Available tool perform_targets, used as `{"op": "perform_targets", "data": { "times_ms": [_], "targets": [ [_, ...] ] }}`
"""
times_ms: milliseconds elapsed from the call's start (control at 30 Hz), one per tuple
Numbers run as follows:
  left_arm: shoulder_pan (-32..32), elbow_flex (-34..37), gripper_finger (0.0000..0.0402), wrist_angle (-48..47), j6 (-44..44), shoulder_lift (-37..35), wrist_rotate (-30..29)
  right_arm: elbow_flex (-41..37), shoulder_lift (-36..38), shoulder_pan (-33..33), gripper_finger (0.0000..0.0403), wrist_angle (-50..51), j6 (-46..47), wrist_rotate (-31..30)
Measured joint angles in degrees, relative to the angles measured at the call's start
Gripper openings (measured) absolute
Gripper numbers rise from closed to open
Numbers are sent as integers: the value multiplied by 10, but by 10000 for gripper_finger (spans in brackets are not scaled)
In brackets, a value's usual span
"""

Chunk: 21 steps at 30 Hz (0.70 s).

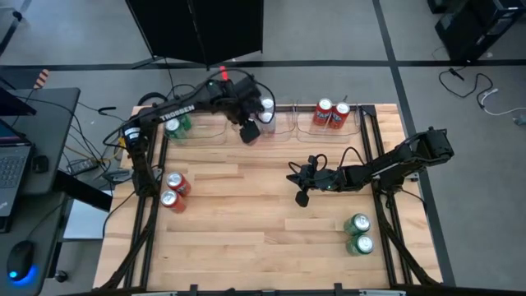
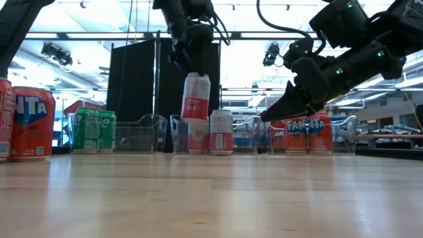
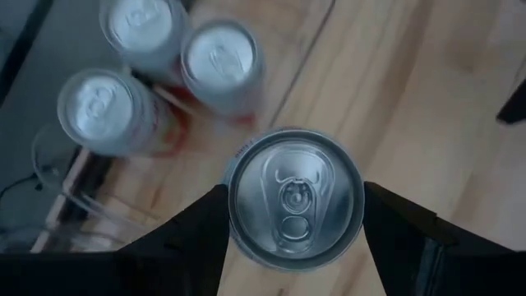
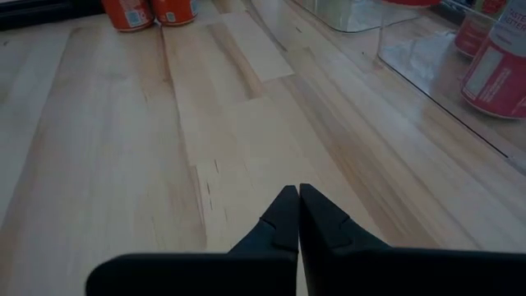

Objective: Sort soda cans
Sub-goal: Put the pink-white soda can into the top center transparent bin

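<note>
Left claw [image 3: 296, 238] grips a silver-white can [image 3: 295, 196] by its sides, one finger [image 3: 193, 234] on each flank, and holds it off the table [image 1: 246, 222] at the far edge. In the low view the held can [image 2: 195, 98] hangs tilted just above the clear trays [image 2: 142, 132]. Three more silver-white cans [image 3: 156, 74] stand close together under it; they look to be inside the middle tray, though the tray wall is hard to make out. Two green cans [image 2: 94, 130] sit in the tray at far left, two red cans [image 1: 330, 114] in the tray at far right. Loose on the table: two red cans [image 1: 173, 191] near the left edge, two green cans [image 1: 358, 233] near the right edge toward the front. Right claw [image 4: 293, 215] is pinched fully closed with nothing in it, hovering above bare wood around mid-table, right of centre [image 1: 301, 185], well apart from any can.
</note>
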<state>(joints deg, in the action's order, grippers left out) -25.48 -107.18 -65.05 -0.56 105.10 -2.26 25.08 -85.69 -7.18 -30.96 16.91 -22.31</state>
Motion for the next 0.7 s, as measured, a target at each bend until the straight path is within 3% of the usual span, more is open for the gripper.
{"op": "perform_targets", "data": {
  "times_ms": [233, 700],
  "targets": [
    [-15, 0, 239, 40, 19, 0, -29, 0, 0, 0, 0, 2, 0, 0],
    [-59, 59, 239, 90, 10, -1, -3, 0, 0, 0, 0, 2, 0, 9]
  ]
}}
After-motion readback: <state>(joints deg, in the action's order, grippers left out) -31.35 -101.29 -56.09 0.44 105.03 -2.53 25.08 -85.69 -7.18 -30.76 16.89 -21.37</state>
